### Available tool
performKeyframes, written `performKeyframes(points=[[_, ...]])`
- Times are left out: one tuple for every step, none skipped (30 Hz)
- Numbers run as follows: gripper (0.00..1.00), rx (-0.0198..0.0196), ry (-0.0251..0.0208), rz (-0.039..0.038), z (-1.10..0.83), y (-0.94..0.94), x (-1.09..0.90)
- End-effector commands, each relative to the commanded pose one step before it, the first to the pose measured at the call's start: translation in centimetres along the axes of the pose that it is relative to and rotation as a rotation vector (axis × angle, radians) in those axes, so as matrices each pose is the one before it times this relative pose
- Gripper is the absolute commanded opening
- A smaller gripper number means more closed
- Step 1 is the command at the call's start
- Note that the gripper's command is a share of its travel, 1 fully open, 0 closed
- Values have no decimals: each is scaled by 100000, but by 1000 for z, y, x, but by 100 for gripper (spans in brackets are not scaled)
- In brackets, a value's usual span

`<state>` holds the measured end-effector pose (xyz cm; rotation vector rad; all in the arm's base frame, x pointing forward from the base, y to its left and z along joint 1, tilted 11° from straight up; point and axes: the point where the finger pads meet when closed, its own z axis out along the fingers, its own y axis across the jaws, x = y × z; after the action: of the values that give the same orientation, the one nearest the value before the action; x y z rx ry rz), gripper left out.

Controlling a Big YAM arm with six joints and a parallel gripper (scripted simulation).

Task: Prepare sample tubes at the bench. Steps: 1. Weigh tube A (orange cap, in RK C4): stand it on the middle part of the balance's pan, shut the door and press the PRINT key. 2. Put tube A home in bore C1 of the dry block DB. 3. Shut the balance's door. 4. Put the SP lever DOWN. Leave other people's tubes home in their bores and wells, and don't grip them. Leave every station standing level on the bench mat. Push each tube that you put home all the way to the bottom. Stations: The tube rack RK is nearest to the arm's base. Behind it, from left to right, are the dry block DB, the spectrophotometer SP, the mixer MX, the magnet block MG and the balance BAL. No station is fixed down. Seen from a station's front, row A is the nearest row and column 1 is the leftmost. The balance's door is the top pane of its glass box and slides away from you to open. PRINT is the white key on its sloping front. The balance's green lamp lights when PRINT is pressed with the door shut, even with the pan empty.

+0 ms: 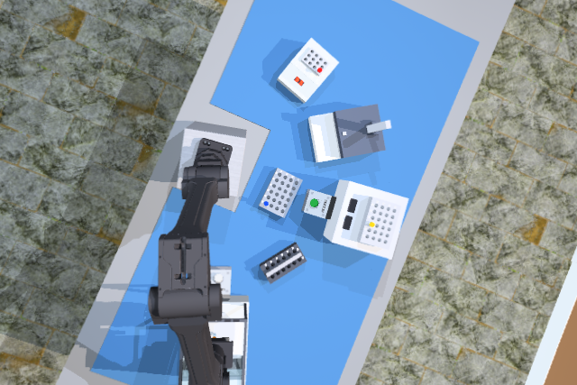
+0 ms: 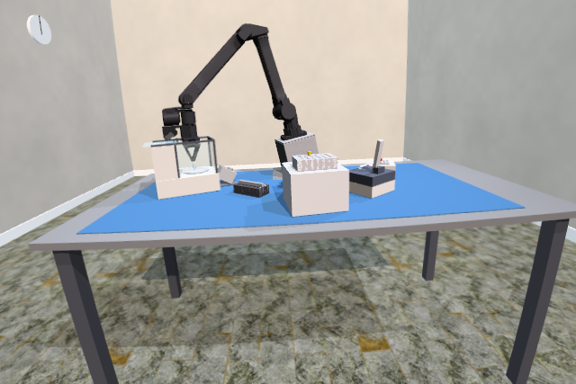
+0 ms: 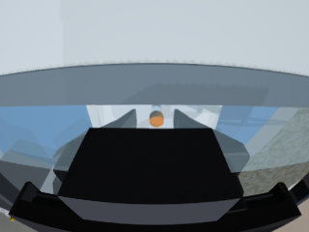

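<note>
My gripper (image 2: 193, 159) (image 3: 155, 115) reaches down through the open top of the balance's glass box (image 2: 185, 184). Its fingers stand apart on both sides of tube A's orange cap (image 3: 156, 120), with a visible gap on each side; it is open. Tube A stands over the pan (image 2: 202, 170). The door pane (image 2: 151, 144) sticks out past the balance's back, so the door is open. The PRINT key (image 1: 217, 278) shows beside the arm; the green lamp is not visible. The dry block (image 1: 289, 78) holds a red cap. The spectrophotometer (image 1: 325, 137) has its lever (image 1: 378, 127) (image 2: 378, 153) raised.
The tube rack (image 1: 280, 193) has a blue cap in a corner bore. The mixer (image 1: 366, 219) (image 2: 316, 189) holds a yellow cap, with its green knob (image 1: 314, 202) at the front. The dark magnet block (image 1: 282, 262) (image 2: 251, 188) lies between mixer and balance. Glass walls surround my fingers.
</note>
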<state>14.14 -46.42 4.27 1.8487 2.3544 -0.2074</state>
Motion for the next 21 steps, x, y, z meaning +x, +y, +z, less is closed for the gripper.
performKeyframes(points=[[36,154,-1169,-406,-112,-489,-52],[36,5,71,1,230,5,-7],[36,33,648,-22,331,3,122],[36,22,449,-19,245,4,85],[36,3,87,-8,88,3,17],[36,-13,-220,3,-45,1,-40],[36,-20,-376,12,-128,-2,-67],[36,-14,-261,12,-93,-4,-44],[36,-8,-169,12,20,-2,-37],[36,0,32,-10,-155,-3,29],[36,7,163,-13,-7,1,41],[36,-1,0,-4,0,2,0],[36,0,0,0,0,0,0],[36,0,0,0,0,0,0],[36,0,0,0,0,0,0],[36,0,0,0,0,0,0],[36,0,0,0,0,0,0],[36,0,0,0,0,0,0],[36,0,0,0,0,0,0],[36,0,0,0,0,0,0],[36,0,0,0,0,0,0]])
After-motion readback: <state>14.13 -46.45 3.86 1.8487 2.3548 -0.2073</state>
